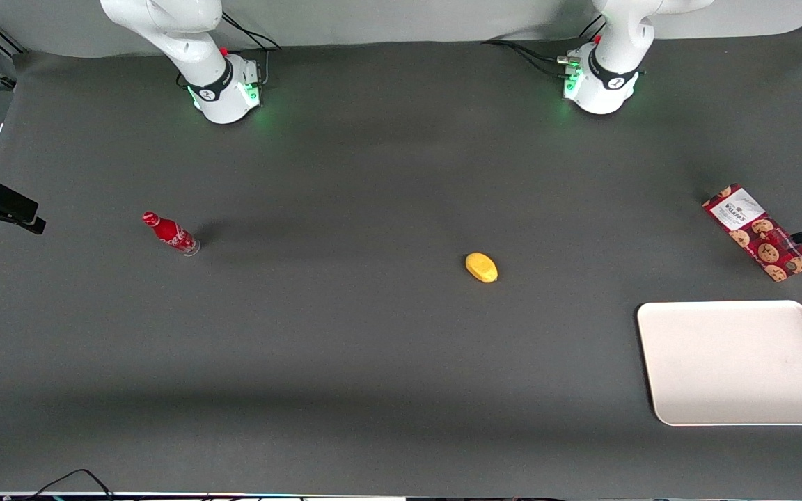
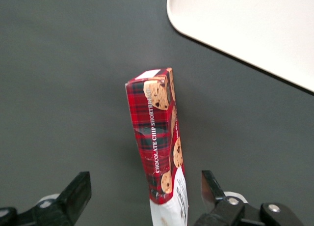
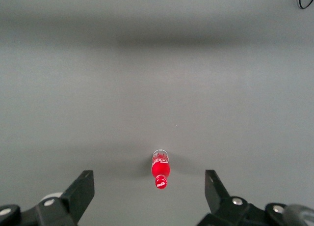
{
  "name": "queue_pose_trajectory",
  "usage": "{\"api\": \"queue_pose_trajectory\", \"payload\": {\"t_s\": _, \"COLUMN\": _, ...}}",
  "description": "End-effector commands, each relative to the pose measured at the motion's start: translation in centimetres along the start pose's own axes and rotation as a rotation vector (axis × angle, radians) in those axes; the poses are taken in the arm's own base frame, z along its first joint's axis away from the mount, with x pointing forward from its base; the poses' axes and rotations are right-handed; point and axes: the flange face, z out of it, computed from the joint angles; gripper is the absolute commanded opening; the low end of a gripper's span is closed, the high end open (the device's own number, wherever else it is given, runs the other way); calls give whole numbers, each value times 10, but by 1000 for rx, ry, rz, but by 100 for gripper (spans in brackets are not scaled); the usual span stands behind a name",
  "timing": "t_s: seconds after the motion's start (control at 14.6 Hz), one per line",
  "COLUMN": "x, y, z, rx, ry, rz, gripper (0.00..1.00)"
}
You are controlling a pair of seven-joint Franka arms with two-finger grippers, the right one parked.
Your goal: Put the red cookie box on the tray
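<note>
The red cookie box (image 1: 758, 232) stood on its long narrow side on the gray counter (image 1: 345, 362) toward the working arm's end, farther from the front camera than the tray (image 1: 735, 362) and apart from it, with bare counter between the 2. In the front view its long axis ran from about 10 o'clock to 4 o'clock, the white-label end at 10 o'clock.

From the wrist camera the hand (image 2: 144, 194) hung above the box (image 2: 158, 147) — released, its 2 fingers (image 2: 74, 194) spread wide with nothing between them. The box's label end sat in the gap between the fingers, and the box ran away from the hand toward about 12 o'clock, tilted only slightly off that line. A rounded corner of the tray (image 2: 255, 29) showed at roughly 1 o'clock from the box's end.

The relation that mattered, by my reading: the fingers straddled the box across its narrow width, so a straight descent should let them close on its long sides — near the label end rather than mid-length, which might let the free end droop when lifted.
</note>
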Motion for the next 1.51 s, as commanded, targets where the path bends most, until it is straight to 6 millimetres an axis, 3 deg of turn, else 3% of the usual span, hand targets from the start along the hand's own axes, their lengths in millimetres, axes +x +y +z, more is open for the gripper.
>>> {"api": "queue_pose_trajectory", "payload": {"t_s": 0.0, "x": -26, "y": -1, "z": 32, "rx": -25, "ry": 33, "rz": -4, "gripper": 100}}
{"api": "queue_pose_trajectory", "payload": {"t_s": 0.41, "x": -45, "y": -4, "z": 91, "rx": -77, "ry": 91, "rz": 60, "gripper": 98}}
{"api": "queue_pose_trajectory", "payload": {"t_s": 0.48, "x": -44, "y": -5, "z": 92, "rx": -81, "ry": 106, "rz": 46, "gripper": 82}}
{"api": "queue_pose_trajectory", "payload": {"t_s": 0.69, "x": -45, "y": -6, "z": 105, "rx": -53, "ry": 120, "rz": 54, "gripper": 10}}
{"api": "queue_pose_trajectory", "payload": {"t_s": 0.75, "x": -44, "y": -6, "z": 106, "rx": -50, "ry": 119, "rz": 62, "gripper": 0}}
{"api": "queue_pose_trajectory", "payload": {"t_s": 0.96, "x": -43, "y": -5, "z": 103, "rx": -65, "ry": 120, "rz": 59, "gripper": 0}}
{"api": "queue_pose_trajectory", "payload": {"t_s": 1.1, "x": -36, "y": -2, "z": 90, "rx": -76, "ry": 135, "rz": 65, "gripper": 0}}
{"api": "queue_pose_trajectory", "payload": {"t_s": 1.44, "x": 6, "y": 10, "z": 6, "rx": -139, "ry": 113, "rz": 117, "gripper": 0}}
